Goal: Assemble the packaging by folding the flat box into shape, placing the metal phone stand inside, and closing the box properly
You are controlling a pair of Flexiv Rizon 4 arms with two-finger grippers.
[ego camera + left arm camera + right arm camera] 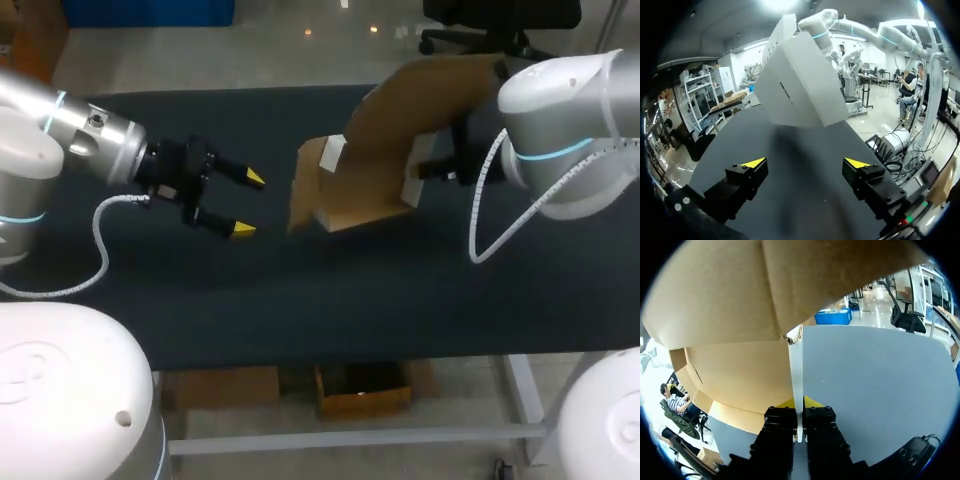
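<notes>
over the dark bench (300, 300), the right gripper (798, 402) pinches a wall of the half-folded box (365, 160); the left gripper (249, 204) hangs wide open, probably needed next to press flaps.

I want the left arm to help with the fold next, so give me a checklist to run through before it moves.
1. Right end effector shut on a wall of the box: ok.
2. Left end effector open and empty: ok.
3. Left end effector apart from the box: ok.
4. Box fully folded into shape: not ok, its big flap stands open.
5. Metal phone stand located: cannot tell, no view shows it.
</notes>
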